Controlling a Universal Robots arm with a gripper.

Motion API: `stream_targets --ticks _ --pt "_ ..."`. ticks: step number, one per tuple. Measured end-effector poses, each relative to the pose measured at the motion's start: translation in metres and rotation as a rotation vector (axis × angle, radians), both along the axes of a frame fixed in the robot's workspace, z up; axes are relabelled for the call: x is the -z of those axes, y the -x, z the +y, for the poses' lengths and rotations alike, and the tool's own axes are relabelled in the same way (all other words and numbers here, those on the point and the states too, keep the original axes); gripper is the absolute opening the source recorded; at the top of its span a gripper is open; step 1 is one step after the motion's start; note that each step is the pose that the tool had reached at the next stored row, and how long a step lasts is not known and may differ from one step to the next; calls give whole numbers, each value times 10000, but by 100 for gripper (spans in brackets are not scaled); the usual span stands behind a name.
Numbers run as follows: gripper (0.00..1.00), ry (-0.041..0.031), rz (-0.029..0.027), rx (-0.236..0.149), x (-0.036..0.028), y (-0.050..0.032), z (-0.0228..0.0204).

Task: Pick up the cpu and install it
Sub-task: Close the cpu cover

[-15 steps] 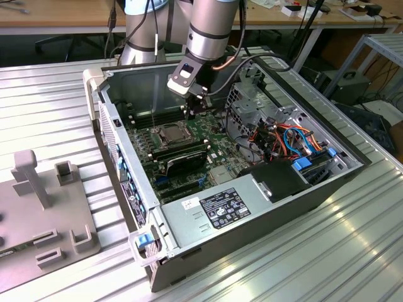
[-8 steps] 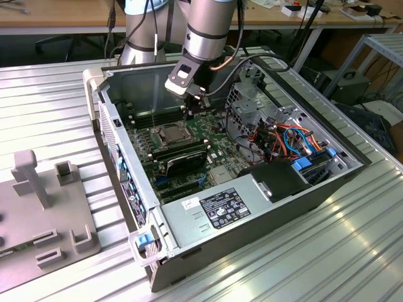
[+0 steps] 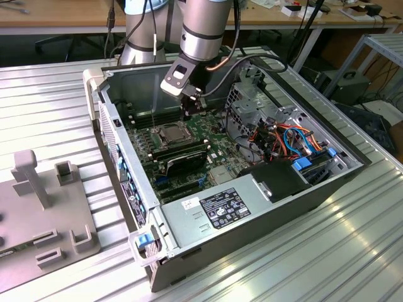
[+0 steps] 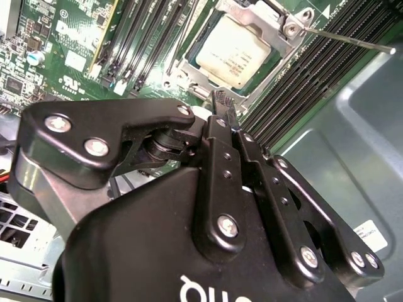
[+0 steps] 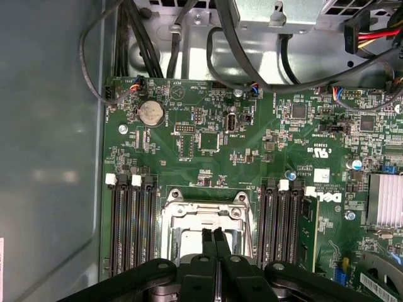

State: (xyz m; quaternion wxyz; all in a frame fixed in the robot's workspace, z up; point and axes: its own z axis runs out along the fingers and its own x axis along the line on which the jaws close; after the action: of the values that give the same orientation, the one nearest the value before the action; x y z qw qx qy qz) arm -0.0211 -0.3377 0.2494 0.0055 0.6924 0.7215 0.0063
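A long wooden desk [image 3: 63, 16] stands behind the ribbed metal tabletop [image 3: 315, 251], a grey shelf rack [image 3: 385, 45] beside it.

Printed label [image 3: 217, 211] on the power supply [image 3: 179, 220], fine print illegible, white logo and markings on the motherboard [image 5: 252, 145]

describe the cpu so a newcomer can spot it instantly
In the open computer case, look at the green motherboard inside. In the square metal-framed socket between banks of long black memory slots sits the cpu: a flat, pale silver-grey square, the only smooth plate amid dark slots and green board.
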Motion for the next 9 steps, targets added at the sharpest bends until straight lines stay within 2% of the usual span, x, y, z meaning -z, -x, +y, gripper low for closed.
stream_targets --ticks 9 --pt "11 -1 -43 -1 0 81 0"
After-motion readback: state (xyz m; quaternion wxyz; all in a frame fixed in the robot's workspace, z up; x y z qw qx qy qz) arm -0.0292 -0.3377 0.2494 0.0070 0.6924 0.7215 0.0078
